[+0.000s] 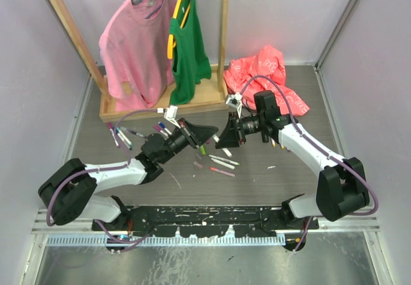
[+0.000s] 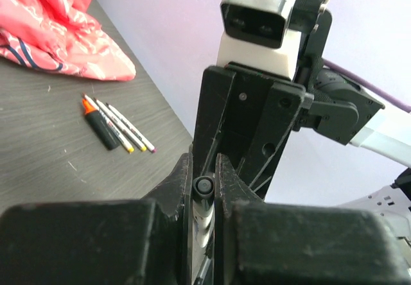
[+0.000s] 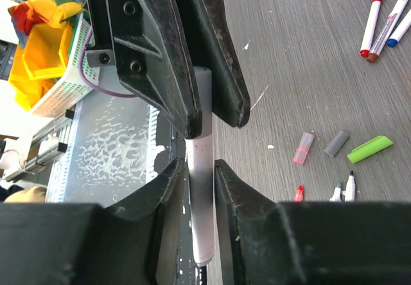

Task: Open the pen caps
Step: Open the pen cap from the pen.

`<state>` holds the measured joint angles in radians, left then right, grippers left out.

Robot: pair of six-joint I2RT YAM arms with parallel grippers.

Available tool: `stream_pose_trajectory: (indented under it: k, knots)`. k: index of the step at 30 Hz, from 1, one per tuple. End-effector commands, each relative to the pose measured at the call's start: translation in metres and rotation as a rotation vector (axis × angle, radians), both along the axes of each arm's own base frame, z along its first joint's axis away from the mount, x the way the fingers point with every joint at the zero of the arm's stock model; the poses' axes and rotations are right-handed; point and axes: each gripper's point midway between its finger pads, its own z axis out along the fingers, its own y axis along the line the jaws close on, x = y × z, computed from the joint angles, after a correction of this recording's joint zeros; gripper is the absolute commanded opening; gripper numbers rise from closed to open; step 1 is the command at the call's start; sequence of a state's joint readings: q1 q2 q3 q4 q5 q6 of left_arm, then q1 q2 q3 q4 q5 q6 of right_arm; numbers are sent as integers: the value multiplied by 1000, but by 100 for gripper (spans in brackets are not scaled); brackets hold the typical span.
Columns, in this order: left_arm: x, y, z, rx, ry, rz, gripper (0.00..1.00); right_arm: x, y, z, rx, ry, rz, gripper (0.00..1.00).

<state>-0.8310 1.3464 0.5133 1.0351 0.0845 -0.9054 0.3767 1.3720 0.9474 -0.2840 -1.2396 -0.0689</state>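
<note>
Step in hand looks like the pull-apart on one pen (image 3: 200, 233), which is held in mid-air btw the two arms, over the table (image 1: 257, 182). The left gripper (image 2: 204, 169) is clamped tight on one end of it, and the round tip can be seen end-on btw its fingers. The right gripper (image 3: 200, 169) is set around the white barrel w/ jaws close on both sides. Whether it's actually being squeezed can't be told. This pen's cap can't be made out either, prob hidden inside the left fingers.

Next move, imo: a firm hold is needed on the right side first. Then a straight pull along the pen's axis is called for, or the barrel could slip.

Some caps are off already: a pink cap (image 3: 303, 148), grey cap (image 3: 336, 143) and green cap (image 3: 370, 149) are lying loose on the table. More pens (image 2: 122, 128) are lined up near the red cloth (image 2: 58, 34), incl. a black highlighter (image 2: 99, 123) w/ its orange cap on.

Containers: only a white basket (image 3: 58, 73) is seen, beyond the table edge. Yellow and red stuff is in it, but what exactly can't be told.
</note>
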Motion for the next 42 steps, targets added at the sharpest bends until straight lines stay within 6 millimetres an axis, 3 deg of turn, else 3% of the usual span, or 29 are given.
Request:
stream_pose_trajectory:
  k: [1,5,8,16,19,22,25,28,31,34,36,42]
  knots:
    - [7,9,28,-78,-92,71,0,-3,2,13,35,-57,14,27]
    - [10,16,32,-85,-112,111,0,-2,2,10,26,-51,16,11]
    - [20,32,43,-82,-140,186,0,-1,1,7,8,-41,20,2]
    - [65,125,121,-143,-266,468,0,1,1,-5,-32,-11,37,1]
    - [66,146,150,-180,-328,517,0,3,0,-8,-47,-12,36,1]
    - [61,152,158,-163,-341,516,0,9,-3,-17,-102,-38,11,1]
    - [51,154,133,-99,-275,497,0,29,-18,-38,-269,-128,-78,1]
    - [38,166,84,-16,-136,509,0,60,-54,-66,-524,-250,-227,1]
    - [20,174,28,69,37,495,0,76,-95,-90,-732,-315,-341,1]
    - [1,180,-19,100,202,475,0,73,-132,-117,-894,-312,-416,1]
    - [-8,184,-46,122,296,475,0,70,-149,-123,-935,-281,-462,1]
    - [-19,202,-99,215,542,559,0,62,-166,-137,-949,-210,-506,5]
